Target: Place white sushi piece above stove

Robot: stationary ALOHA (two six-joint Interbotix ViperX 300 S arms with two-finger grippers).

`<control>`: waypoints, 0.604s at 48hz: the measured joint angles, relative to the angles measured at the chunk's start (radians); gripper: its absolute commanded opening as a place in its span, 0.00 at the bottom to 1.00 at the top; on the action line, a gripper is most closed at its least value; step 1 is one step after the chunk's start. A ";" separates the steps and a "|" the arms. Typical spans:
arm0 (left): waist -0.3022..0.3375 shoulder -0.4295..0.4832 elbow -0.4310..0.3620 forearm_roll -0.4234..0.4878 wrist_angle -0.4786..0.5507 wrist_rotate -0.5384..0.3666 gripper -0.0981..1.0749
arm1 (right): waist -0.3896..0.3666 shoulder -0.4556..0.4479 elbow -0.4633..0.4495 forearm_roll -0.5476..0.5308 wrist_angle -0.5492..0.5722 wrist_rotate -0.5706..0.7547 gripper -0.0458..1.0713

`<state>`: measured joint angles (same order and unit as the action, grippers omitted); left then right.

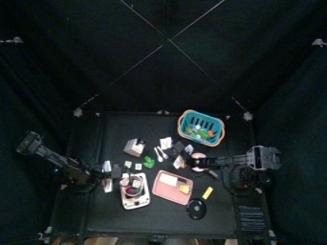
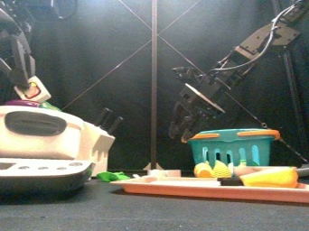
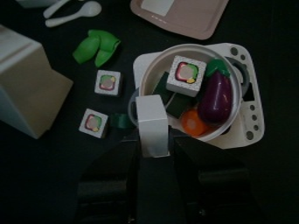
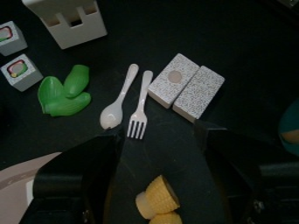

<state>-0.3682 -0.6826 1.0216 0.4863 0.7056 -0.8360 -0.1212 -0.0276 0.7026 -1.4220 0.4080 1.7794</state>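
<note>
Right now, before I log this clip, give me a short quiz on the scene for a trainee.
1. True or false: the spoon and the fork lie side by side on the table.
2. What is held in the left gripper? A) a white sushi piece B) a cup C) a knife
3. In one word, what colour is the basket?

Key: 1 true; 2 A; 3 teal.
</note>
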 measured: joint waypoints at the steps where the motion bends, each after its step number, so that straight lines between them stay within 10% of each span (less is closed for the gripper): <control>1: 0.009 0.000 0.008 -0.005 -0.020 0.000 0.59 | 0.000 0.000 0.000 -0.006 0.000 0.000 0.89; 29: 0.344 -0.002 0.140 0.035 -0.201 -0.002 0.59 | 0.000 -0.005 0.012 -0.025 0.002 0.002 0.89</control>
<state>-0.0245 -0.6842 1.1612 0.5216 0.5047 -0.8376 -0.1212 -0.0322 0.7148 -1.4465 0.4096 1.7810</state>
